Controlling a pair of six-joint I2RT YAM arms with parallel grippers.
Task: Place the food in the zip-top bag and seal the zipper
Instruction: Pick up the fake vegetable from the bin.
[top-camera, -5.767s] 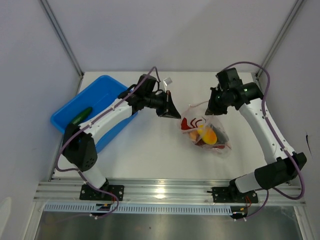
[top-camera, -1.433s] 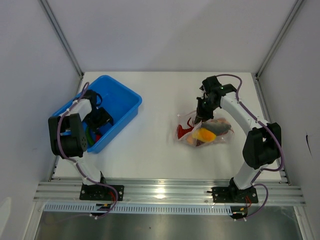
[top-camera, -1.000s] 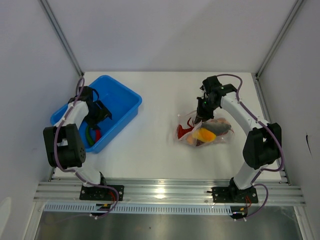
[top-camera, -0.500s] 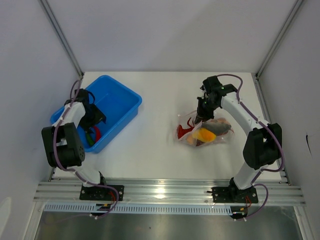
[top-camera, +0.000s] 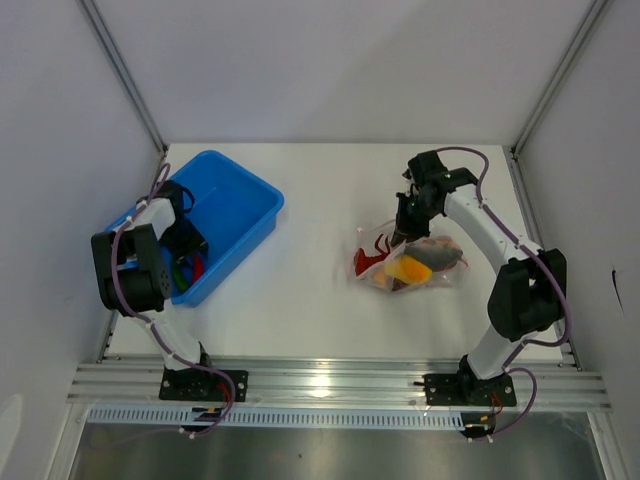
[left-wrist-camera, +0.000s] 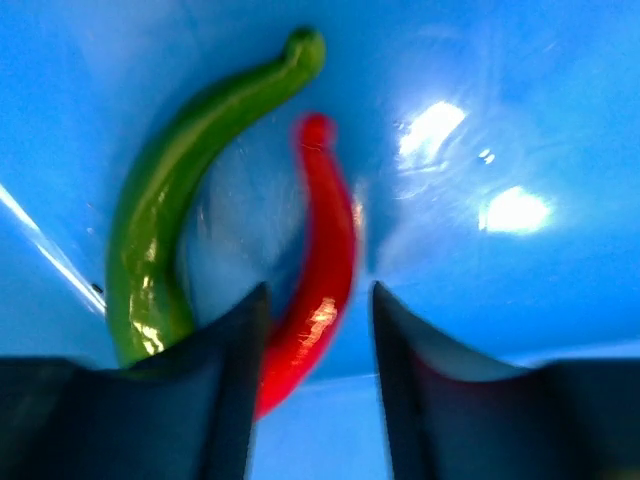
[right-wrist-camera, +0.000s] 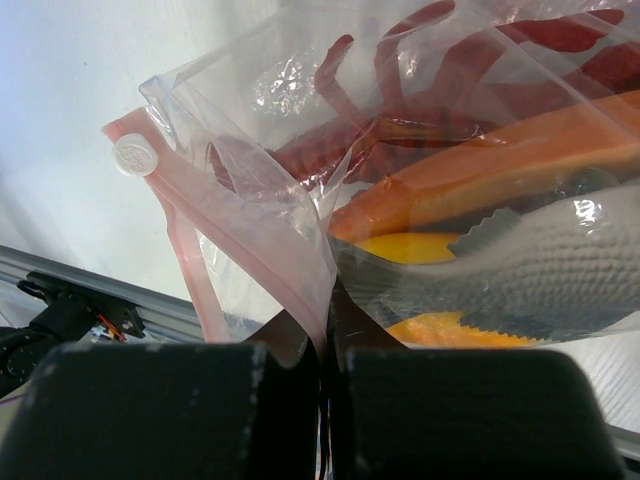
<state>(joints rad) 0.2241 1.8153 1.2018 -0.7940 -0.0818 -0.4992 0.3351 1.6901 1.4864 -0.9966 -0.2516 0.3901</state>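
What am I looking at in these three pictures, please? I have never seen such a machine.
Two robot arms stand at a white table. The wide picture looks down from above; the other two come from cameras on the wrists. The left gripper is open astride a red chilli, beside a green vegetable, in the blue bin. The right gripper pinches the pink zipper of the zip-top bag, which holds a grey fish and orange pieces.

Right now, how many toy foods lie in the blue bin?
2: a green vegetable at left, a red chilli beside it between the open fingers of the left gripper. More may be hidden.
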